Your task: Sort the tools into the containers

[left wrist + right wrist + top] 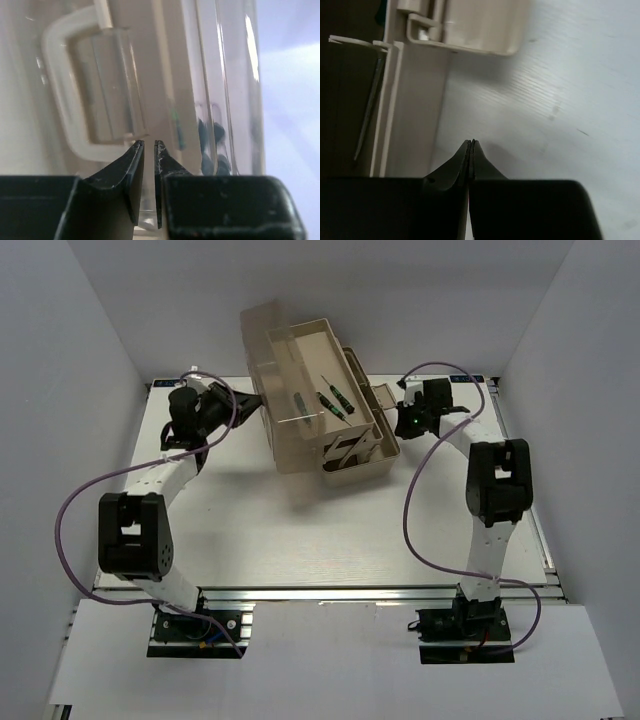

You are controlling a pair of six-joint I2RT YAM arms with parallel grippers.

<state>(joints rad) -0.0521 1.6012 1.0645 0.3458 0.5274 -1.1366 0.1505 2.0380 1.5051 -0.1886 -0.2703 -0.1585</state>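
Top external view has the beige toolbox (352, 458) standing at the far middle of the desk (300, 540), its translucent lid (272, 360) swung up on the left. Its upper tray (320, 355) is folded out and carries three green-and-black tools (340, 400), two of them screwdrivers lying side by side near the tray's right end. The left end effector (149, 145) is pressed up to the lid just below its carry handle (65, 85), fingers drawn to a narrow slit. A pale strip of plastic shows between them, but it appears to be pushing on the lid's outer face, not pinching it. The right end effector (471, 142) is closed tip to tip on nothing, hanging over bare desk just right of the toolbox beside its end latch (465, 35). The screwdrivers look light and stiff, with round handles that would likely roll and thin smooth shafts that would likely slip. The surer hold is probably across the thicker handle near its middle, fingers square to the tool's length. The toolbox itself seems light plastic on hinged tiers, so a push against the tray could shift or fold it. The lid's thin wall probably flexes under a hard squeeze.
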